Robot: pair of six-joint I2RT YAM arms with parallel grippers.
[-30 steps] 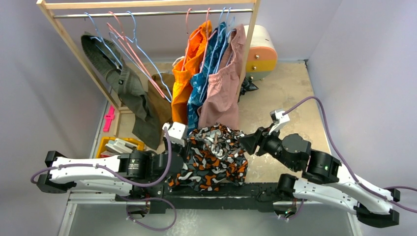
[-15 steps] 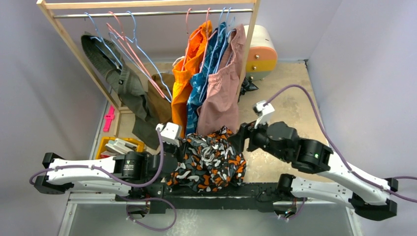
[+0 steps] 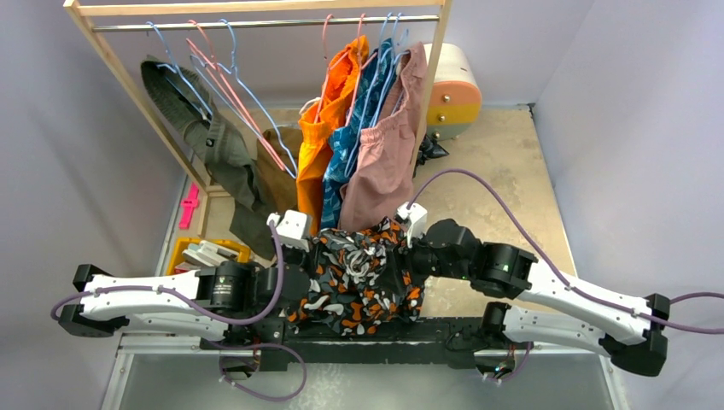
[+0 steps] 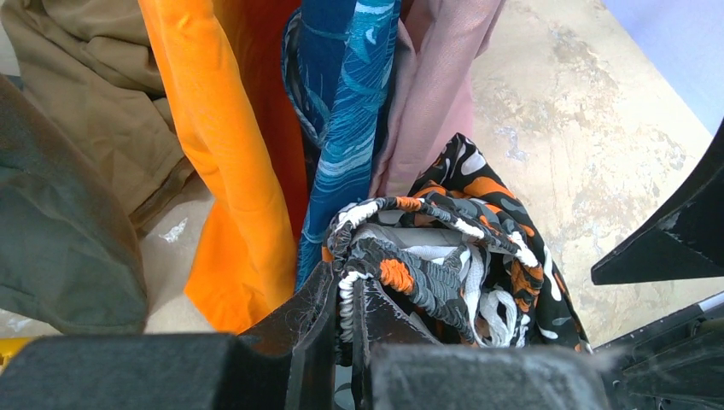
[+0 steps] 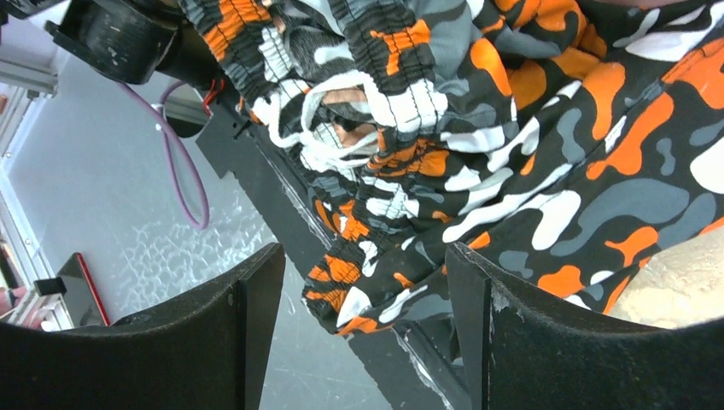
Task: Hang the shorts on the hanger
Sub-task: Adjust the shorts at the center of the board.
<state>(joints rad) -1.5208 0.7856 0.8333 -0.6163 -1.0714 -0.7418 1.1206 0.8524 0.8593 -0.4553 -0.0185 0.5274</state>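
- The shorts (image 3: 363, 273): bunched in a heap at the near edge of the table (image 3: 504, 154), about midway along it, between the 2 arms. They lie just in front of the garments hanging from the rail (image 3: 256, 24).
- Left gripper (image 4: 346, 295): jaws pinched tight on the elastic waistband (image 4: 427, 218). The rest of the cloth spills over and to the right of the fingers.
- Right gripper (image 5: 363, 256): jaws spread wide and empty, close against the right flank of the heap. Camouflage fabric shows just beyond the fingertips, none of it pinched.
- The hanger (image 3: 232, 47): 1 of the bare light-blue wires on the left half of the rail, well apart from the shorts. It is untouched.
- Also on the rail: orange shorts (image 3: 329, 120) and pink shorts (image 3: 388, 145), already hung.
- Step, as I judge it: getting a second hold so the waistband can be opened out. Nothing is on the hanger yet, so the task is at an early stage.
- Next move calls for the right jaws to close on a waistband edge, not loose leg cloth. Then the 2 grips need drawing apart to spread the garment.
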